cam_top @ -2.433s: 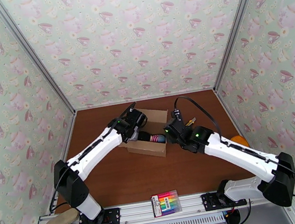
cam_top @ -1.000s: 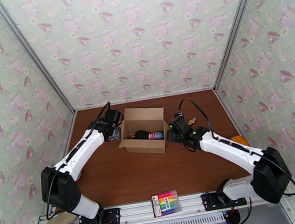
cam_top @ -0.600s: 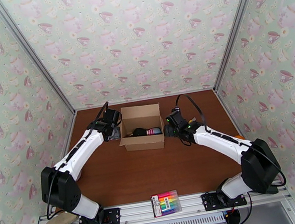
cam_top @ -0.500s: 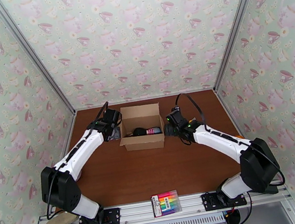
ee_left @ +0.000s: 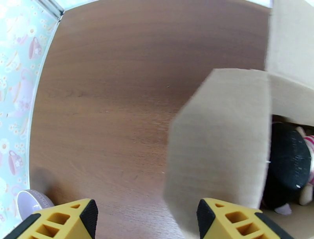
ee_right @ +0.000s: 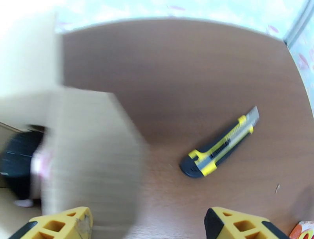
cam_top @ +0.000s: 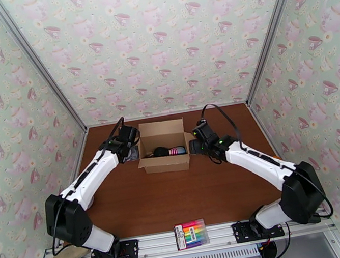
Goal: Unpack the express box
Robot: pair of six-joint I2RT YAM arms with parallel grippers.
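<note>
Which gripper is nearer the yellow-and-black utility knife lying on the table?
Right. The right gripper is beside the right flap of the express box, with the utility knife just ahead of it; the left gripper is across the box, at its left flap.

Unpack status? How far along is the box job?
Done: the express box is open, and the utility knife lies on the table beside it. In hand: both grippers are open, the left gripper with the left flap between its fingers, the right gripper at the right flap. Left: the black and striped contents sit inside.
</note>
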